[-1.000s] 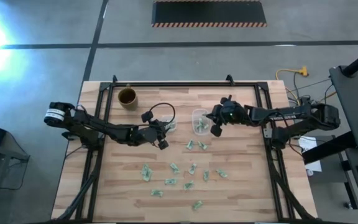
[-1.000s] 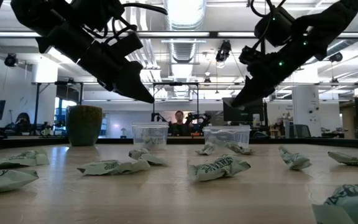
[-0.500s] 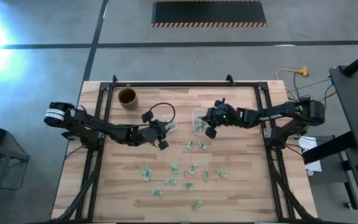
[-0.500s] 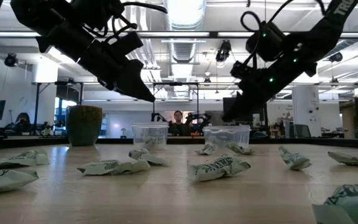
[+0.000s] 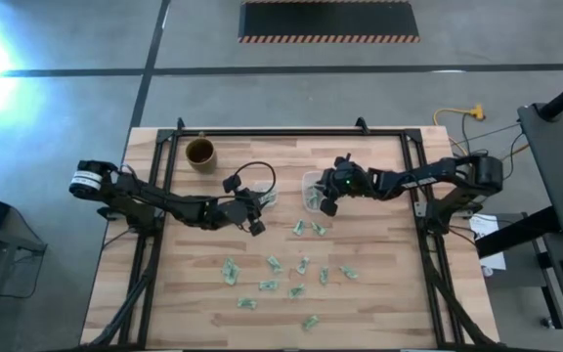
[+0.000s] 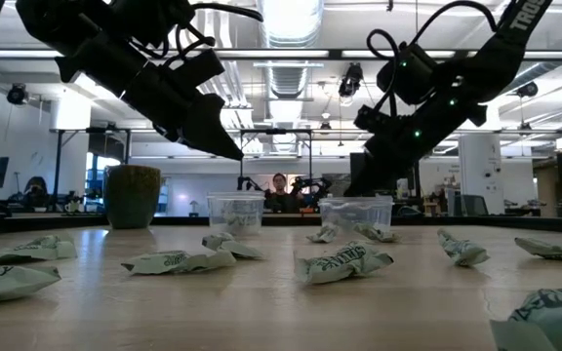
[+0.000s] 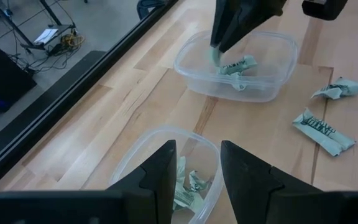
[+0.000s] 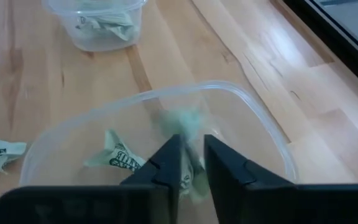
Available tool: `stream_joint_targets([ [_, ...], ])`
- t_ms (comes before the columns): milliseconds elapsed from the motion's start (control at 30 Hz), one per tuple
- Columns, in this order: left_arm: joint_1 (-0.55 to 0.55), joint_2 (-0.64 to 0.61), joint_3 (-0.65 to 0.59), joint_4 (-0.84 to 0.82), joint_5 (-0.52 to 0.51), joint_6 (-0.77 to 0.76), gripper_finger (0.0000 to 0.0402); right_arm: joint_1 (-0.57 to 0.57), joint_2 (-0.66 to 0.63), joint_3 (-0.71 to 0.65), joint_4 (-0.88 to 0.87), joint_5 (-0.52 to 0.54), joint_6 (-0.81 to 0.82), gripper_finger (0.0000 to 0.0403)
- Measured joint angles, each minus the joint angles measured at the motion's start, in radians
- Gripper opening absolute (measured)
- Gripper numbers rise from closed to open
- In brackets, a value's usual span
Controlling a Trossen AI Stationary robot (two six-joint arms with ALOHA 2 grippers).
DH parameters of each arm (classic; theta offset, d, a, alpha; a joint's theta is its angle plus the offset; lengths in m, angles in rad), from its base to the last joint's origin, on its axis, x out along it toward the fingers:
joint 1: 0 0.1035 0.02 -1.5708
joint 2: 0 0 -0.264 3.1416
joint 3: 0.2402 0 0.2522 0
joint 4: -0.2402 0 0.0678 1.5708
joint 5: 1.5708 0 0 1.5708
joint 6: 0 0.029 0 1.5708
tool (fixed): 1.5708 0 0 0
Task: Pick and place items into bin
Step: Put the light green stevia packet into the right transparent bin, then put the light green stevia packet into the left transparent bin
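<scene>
Presently, step: a wrapper piece is being released by the right tool, now opening above the right tub.
Next move: the fingers must finish parting over the tub.
Left tool: released, hovering above the left tub.
Items: many pieces lie scattered on the counter.
Pose: both arms are stretched inward.

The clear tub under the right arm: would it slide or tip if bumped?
Probably slides. The clear tub looks thin-walled and holds only a couple of wrappers, so likely very light. Its low, wide shape on the smooth wooden table suggests skidding rather than tipping.
</scene>
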Motion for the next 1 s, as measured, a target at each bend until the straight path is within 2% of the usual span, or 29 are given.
stream_joint_targets([
  [233, 0.0, 0.0, 0.0, 0.0, 0.006, -0.003, 0.0109, 0.0, -0.026, 0.0, -0.01, -0.002, -0.006, 0.0134],
  [367, -0.002, -0.004, 0.0, -0.009, 0.126, -0.001, 0.0109, 0.009, -0.069, -0.002, -0.035, -0.061, -0.043, 0.0154],
  [567, -0.042, -0.054, 0.002, -0.119, 0.393, -0.018, 0.0109, 0.031, -0.151, -0.003, -0.101, -0.142, -0.111, 0.0153],
  [667, -0.085, -0.079, 0.002, -0.171, 0.465, -0.058, 0.0109, 0.036, -0.18, -0.007, -0.124, -0.195, -0.126, 0.0146],
  [800, -0.153, -0.108, 0.001, -0.233, 0.473, -0.174, 0.0109, 0.046, -0.198, -0.01, -0.138, -0.259, -0.128, 0.0139],
  [1000, -0.288, -0.107, 0.001, -0.319, 0.443, -0.384, 0.0109, 0.078, -0.198, -0.026, -0.14, -0.299, -0.135, 0.0131],
])
